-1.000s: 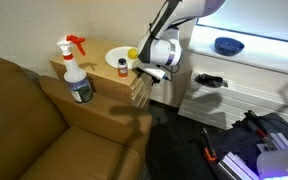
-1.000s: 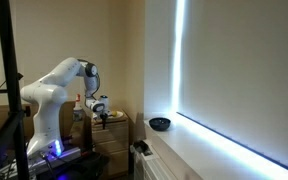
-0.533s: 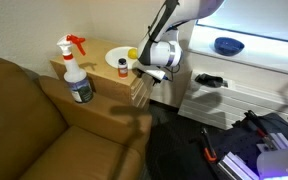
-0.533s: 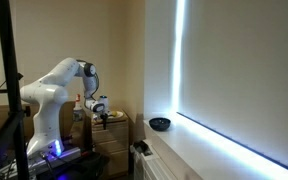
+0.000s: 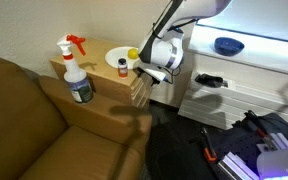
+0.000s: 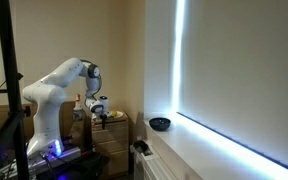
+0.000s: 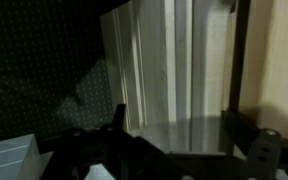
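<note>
Live from the arm: my tool [image 5: 152, 74] hangs at the near edge of the wooden tabletop [image 5: 102, 72], jaws spread as wide as they go, with nothing between them. Over the last second very little has changed. The tool has stayed where it was. The jaws have not moved at all.

The small jar [image 5: 122, 66] stands on the tabletop just beyond the tool, untouched. A yellow round thing [image 5: 132, 54] sits near it, on the white plate [image 5: 110, 50]. The spray bottle [image 5: 76, 70] stands well past them, toward the brown couch [image 5: 24, 115]. The blue bowl [image 5: 228, 45] sits up on the ledge on the tool's other side, well apart.

In the wrist view my fingers [image 7: 118, 112] frame the slatted wooden side [image 7: 174, 60] of the stand, with dark floor [image 7: 34, 70] next to it, so I am looking at the furniture and not at the jar.

My reading is that the tool is holding still and no grasp has begun. The jar is close, but nothing is lined up between the jaws yet.
</note>
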Controlling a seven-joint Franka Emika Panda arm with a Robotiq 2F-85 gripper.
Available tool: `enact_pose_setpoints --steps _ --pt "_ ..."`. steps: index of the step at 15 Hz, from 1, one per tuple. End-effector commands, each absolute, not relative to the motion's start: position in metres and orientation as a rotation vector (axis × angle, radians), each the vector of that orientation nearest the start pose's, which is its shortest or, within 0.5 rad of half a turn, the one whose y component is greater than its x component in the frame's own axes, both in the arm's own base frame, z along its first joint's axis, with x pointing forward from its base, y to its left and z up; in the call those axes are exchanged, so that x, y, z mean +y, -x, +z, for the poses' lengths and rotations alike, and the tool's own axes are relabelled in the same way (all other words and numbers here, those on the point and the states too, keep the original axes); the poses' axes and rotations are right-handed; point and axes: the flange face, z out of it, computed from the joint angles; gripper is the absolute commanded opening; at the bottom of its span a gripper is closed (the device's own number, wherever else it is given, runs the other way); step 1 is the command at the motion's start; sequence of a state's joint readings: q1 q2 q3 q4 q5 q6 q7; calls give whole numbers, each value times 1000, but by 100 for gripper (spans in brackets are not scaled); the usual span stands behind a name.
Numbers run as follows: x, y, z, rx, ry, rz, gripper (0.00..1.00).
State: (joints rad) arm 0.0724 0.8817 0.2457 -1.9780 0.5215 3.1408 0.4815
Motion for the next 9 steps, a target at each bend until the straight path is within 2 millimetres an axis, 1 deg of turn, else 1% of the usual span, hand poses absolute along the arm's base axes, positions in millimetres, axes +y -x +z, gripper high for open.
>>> enact_pose_setpoints --steps 1,2,3,5,6,7,9 --pt "143 -551 58 954 2557 -275 100" --pt "141 -546 55 915 2546 -291 100" --pt "140 -541 47 895 2550 -289 100" --pt "144 -528 29 922 2566 -263 100" --pt "141 -523 23 940 2578 -269 100" --pt "142 -535 35 924 2567 -256 100" --pt "142 -527 22 933 2578 -255 100"
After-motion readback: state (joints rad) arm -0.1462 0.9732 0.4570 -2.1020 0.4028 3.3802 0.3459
